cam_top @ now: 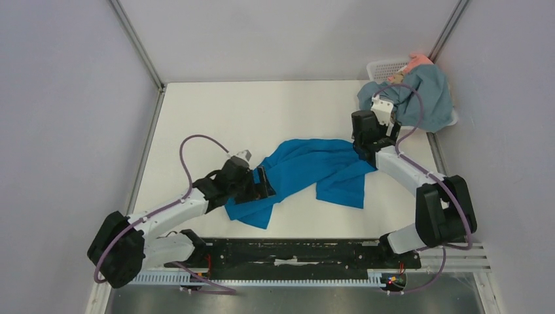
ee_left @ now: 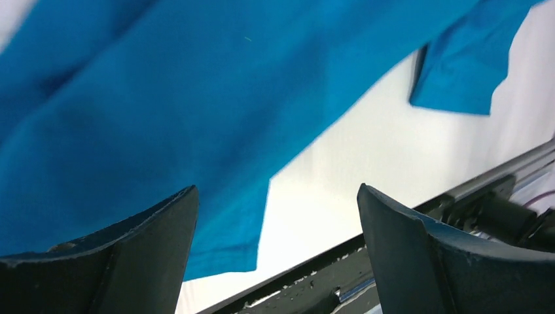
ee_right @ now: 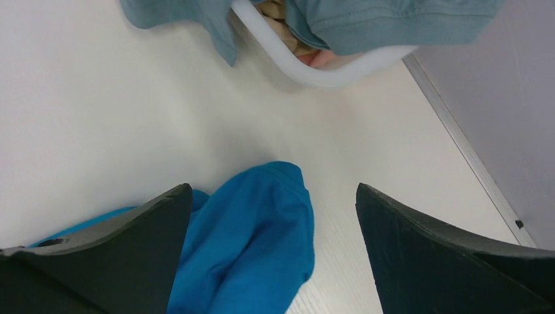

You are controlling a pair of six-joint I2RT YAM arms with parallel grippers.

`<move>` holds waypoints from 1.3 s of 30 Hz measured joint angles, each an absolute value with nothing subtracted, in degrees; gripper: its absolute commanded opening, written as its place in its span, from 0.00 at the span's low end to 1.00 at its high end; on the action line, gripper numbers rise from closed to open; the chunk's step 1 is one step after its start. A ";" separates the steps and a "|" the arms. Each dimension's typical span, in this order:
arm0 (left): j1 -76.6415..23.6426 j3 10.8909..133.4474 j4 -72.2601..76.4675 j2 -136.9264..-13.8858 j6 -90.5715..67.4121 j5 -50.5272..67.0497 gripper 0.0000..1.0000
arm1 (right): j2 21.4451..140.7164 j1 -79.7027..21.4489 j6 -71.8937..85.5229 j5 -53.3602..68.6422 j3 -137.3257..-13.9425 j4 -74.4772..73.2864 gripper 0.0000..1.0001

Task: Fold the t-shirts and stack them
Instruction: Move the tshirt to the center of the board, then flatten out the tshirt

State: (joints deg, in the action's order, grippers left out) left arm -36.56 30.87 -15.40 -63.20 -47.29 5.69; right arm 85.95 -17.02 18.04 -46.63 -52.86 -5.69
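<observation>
A bright cobalt-blue t-shirt (cam_top: 314,170) lies crumpled in a long diagonal band across the middle of the table. My left gripper (cam_top: 265,183) hovers open over its lower-left end; in the left wrist view (ee_left: 276,190) the blue cloth (ee_left: 163,111) lies under the left finger and nothing sits between the fingers. My right gripper (cam_top: 364,145) stands open over the shirt's upper-right end; a bunched fold of blue cloth (ee_right: 255,235) lies loose on the table below the wide fingers (ee_right: 273,188). A grey-blue t-shirt (cam_top: 425,95) and salmon-pink cloth (cam_top: 419,62) lie heaped in the basket.
A white lattice basket (cam_top: 383,67) sits in the far right corner, its rim (ee_right: 327,77) just ahead of my right gripper. Grey walls close in the table on three sides. A black rail (cam_top: 294,252) runs along the near edge.
</observation>
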 measured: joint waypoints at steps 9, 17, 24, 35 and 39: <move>-45.30 34.68 -16.16 -75.02 -47.29 -3.11 1.00 | 66.11 -16.99 20.40 -36.18 -33.85 -1.34 0.98; -37.10 46.50 -13.39 -89.10 -46.98 -6.20 1.00 | 55.11 -17.04 23.42 -19.75 -16.40 8.69 0.98; -30.41 59.68 -14.72 -99.57 -43.05 -8.69 1.00 | 46.44 -17.15 23.90 -14.59 -10.26 13.93 0.98; -37.04 44.82 -17.96 -72.44 -41.08 -11.55 1.00 | 30.70 -17.15 23.97 -16.19 -6.42 11.90 0.98; -36.86 38.65 -18.70 -65.98 -41.98 -13.50 1.00 | 29.06 -17.15 24.01 -15.03 -6.39 10.81 0.98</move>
State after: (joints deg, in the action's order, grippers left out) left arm -36.86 38.65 -18.70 -65.98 -41.98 -13.50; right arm 29.06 -17.15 24.01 -15.03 -6.39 10.81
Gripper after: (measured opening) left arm 0.995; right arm 0.979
